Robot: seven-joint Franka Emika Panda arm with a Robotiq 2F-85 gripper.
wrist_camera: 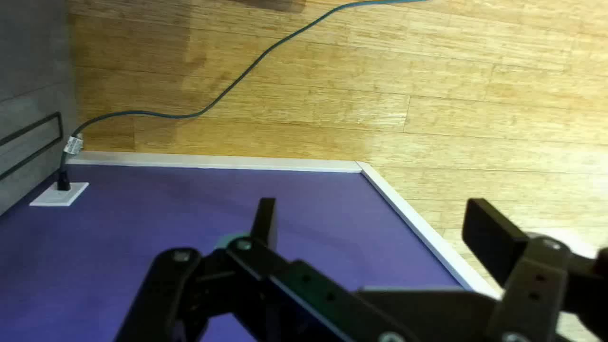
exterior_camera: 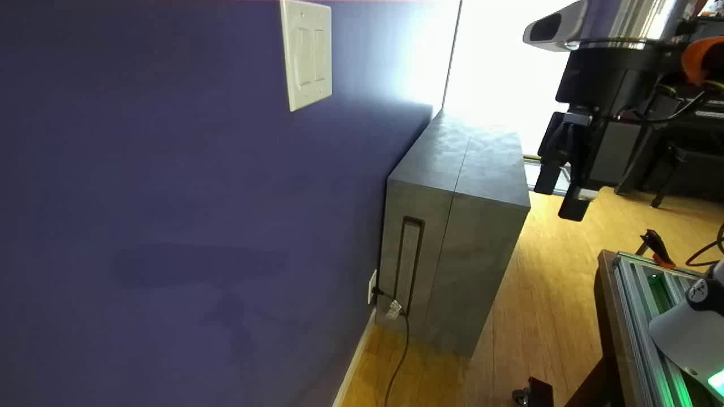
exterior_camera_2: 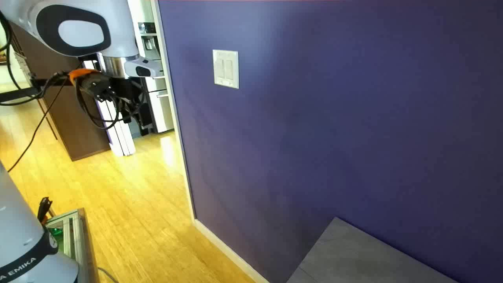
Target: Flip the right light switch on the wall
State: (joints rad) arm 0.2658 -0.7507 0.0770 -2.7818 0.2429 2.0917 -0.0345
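The right light switch is the right rocker (exterior_camera: 320, 55) of a white wall plate (exterior_camera: 308, 95). The rocker (exterior_camera_2: 229, 70) and plate (exterior_camera_2: 226, 83) also show in an exterior view. The plate is upright on the blue-purple wall (exterior_camera: 198, 169), which also fills much of an exterior view (exterior_camera_2: 334, 125). My gripper (exterior_camera: 560, 194) is apart from the wall and plate, fingers pointing down. Its fingers (exterior_camera_2: 144, 122) are partly hidden by cables. In the wrist view my gripper (wrist_camera: 373, 223) is open and empty, with wall (wrist_camera: 166, 209) and floor behind. The plate is out of the wrist view.
A grey cabinet (exterior_camera: 452, 254) stands against the wall. A cable (exterior_camera: 405, 345) runs from a low outlet (exterior_camera: 371, 286) across the wooden floor (wrist_camera: 451, 95). A white baseboard (wrist_camera: 213, 161) edges the wall. The metal base frame (exterior_camera: 633, 316) stands near the arm.
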